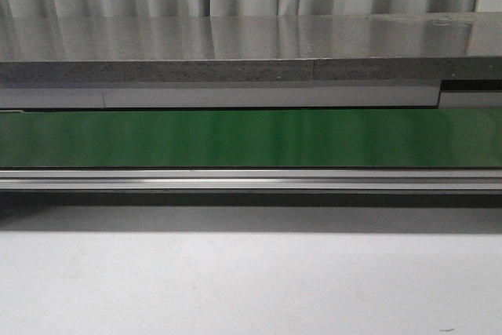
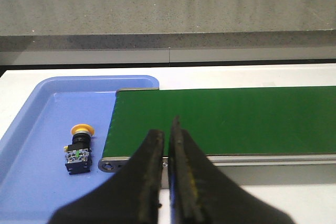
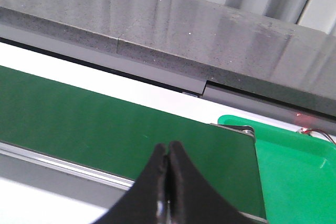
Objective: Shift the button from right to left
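The button (image 2: 79,150), orange-yellow cap on a dark blocky body, lies on its side in the blue tray (image 2: 31,129) just off the end of the green belt (image 2: 236,119). My left gripper (image 2: 168,129) is shut with nothing in it. It hangs over the belt's near rail, apart from the button. My right gripper (image 3: 168,148) is also shut and empty, over the green belt (image 3: 105,119) near its other end. No button shows in the right wrist view. The front view shows only the belt (image 1: 251,137), with neither gripper nor the button in it.
A green tray (image 3: 299,166) sits past the belt's end in the right wrist view. A grey stone counter (image 1: 235,45) runs behind the belt, with curtains beyond it. The white table (image 1: 251,280) lies in front of the belt's aluminium rail (image 1: 251,178).
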{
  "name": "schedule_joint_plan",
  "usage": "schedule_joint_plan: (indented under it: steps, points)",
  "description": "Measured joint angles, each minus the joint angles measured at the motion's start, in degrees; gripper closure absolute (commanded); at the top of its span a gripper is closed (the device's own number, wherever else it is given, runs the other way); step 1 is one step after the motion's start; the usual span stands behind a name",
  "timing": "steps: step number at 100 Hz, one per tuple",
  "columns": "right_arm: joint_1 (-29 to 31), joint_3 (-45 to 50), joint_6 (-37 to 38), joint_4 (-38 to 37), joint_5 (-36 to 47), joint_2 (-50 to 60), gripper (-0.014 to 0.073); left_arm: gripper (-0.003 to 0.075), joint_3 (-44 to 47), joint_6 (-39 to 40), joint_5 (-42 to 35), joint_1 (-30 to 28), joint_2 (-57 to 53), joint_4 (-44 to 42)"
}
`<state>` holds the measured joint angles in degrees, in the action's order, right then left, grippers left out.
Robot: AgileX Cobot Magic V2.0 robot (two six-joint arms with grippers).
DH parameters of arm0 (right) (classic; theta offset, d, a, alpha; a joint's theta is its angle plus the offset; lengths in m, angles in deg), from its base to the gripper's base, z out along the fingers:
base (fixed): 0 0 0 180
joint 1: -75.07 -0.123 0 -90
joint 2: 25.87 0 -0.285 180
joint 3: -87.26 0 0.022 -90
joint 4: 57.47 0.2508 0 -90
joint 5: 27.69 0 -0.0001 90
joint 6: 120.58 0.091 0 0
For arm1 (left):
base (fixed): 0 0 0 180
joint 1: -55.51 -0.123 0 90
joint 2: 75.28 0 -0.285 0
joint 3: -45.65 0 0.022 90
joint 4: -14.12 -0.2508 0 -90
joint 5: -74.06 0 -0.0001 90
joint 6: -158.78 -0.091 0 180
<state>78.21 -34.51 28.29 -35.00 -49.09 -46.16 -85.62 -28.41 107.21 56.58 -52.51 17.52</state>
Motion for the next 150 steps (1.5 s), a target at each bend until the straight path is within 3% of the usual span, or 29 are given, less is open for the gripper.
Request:
schedule_joint_plan:
  steps: [58, 98, 125, 150]
  points:
    - [0.0, 0.0, 0.0, 0.0, 0.0, 0.0, 0.0662, 0.0715, 1.08, 0.0, -0.81, 0.5, -1.51, -2.24]
    - [0.0, 0.0, 0.0, 0.0, 0.0, 0.0, 0.0662, 0.0715, 17.23, 0.38, -10.43, 3.28, -15.18, -5.13]
    - [0.0, 0.0, 0.0, 0.0, 0.0, 0.0, 0.0662, 0.0715, 26.4, 1.44, -20.16, 3.28, -15.26, -5.52]
    - [0.0, 0.0, 0.0, 0.0, 0.0, 0.0, 0.0662, 0.0715, 28.41, 1.54, -28.56, 3.28, -15.26, -5.75]
